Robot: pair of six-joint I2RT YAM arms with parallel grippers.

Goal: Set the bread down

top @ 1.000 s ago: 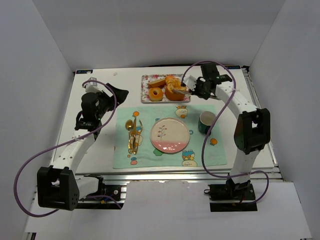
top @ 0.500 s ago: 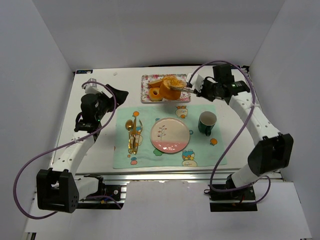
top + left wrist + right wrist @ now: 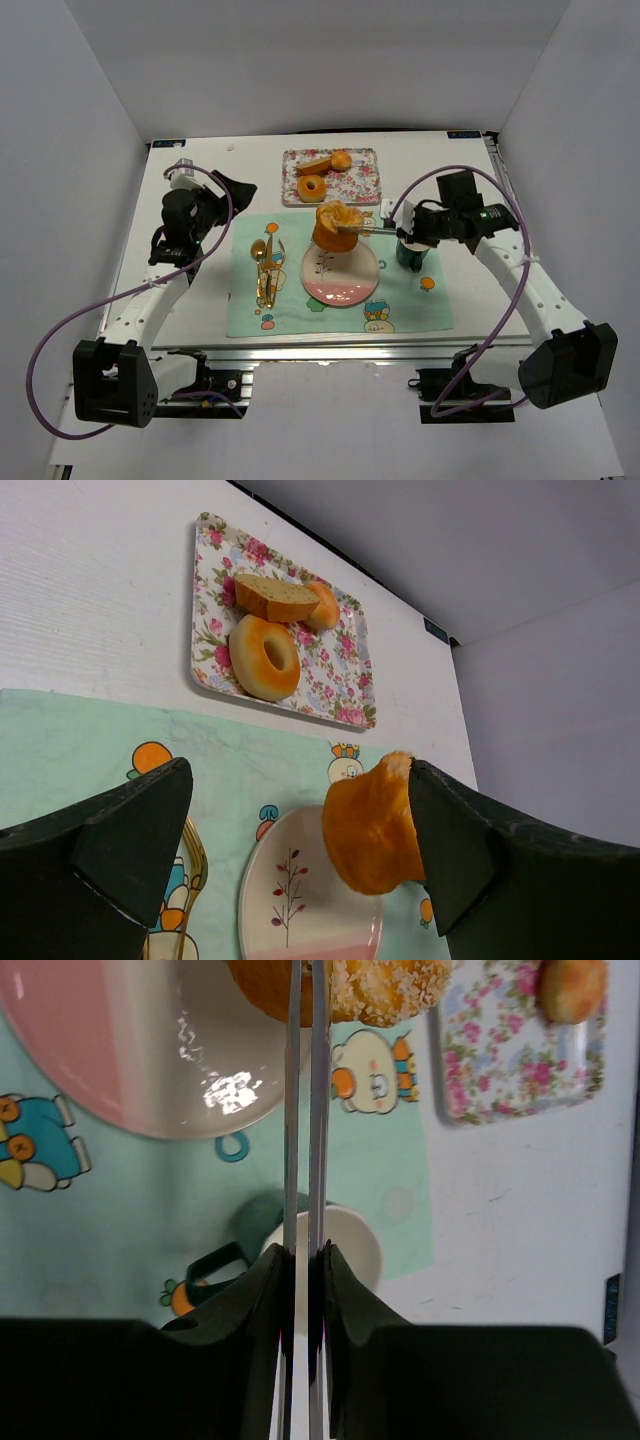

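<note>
Moved from tray [image 3: 355, 186] to above plate's [image 3: 345, 287] far edge since a second ago: bread [image 3: 335, 225], pinched in tongs [image 3: 367, 228] clamped between right gripper's [image 3: 393, 226] jaws; left gripper [image 3: 238, 186] spread; transport step, next likely lowering and release.

Bread [image 3: 337, 224] over plate [image 3: 345, 282]; tray [image 3: 360, 181] behind, mug [image 3: 408, 257] right, cutlery [image 3: 266, 272] left.

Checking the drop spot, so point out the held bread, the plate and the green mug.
Bread [image 3: 330, 232]: top view, its orange side.
Plate [image 3: 340, 293]: top view, bare pink rim.
Green mug [image 3: 408, 257]: top view, its outer wall.
</note>
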